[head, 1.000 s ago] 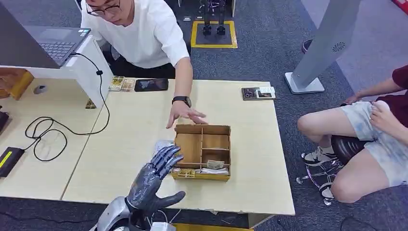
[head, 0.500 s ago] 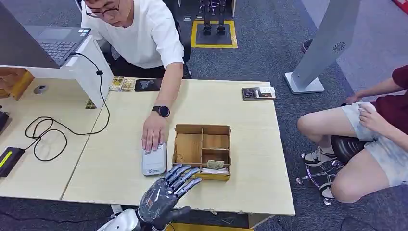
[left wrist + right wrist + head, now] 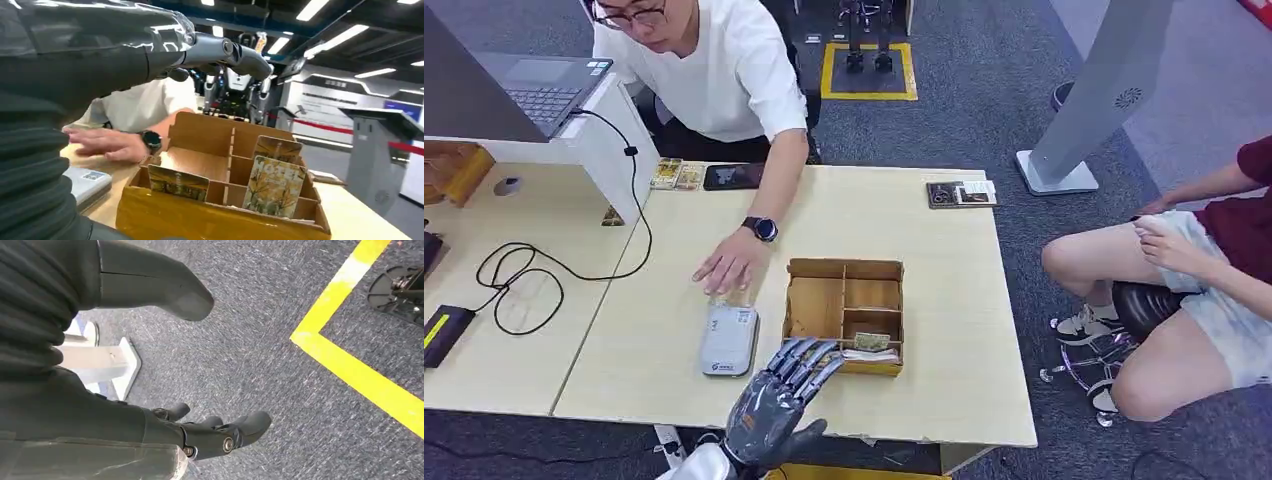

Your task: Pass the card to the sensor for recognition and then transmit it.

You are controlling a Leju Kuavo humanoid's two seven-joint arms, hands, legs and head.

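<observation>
Wooden box (image 3: 845,313) holds the cards (image 3: 274,186) upright in its near compartments, just ahead of our left hand (image 3: 779,400), fingers spread, holding nothing. Sensor (image 3: 729,339) lies beside the box. Right hand (image 3: 200,432) hangs over the floor, fingers apart, holding nothing, farther off.

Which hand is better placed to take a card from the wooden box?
Probably the left. The left hand hovers open at the near edge of the wooden box, where the cards stand. The right hand hangs over the carpet floor.
</observation>
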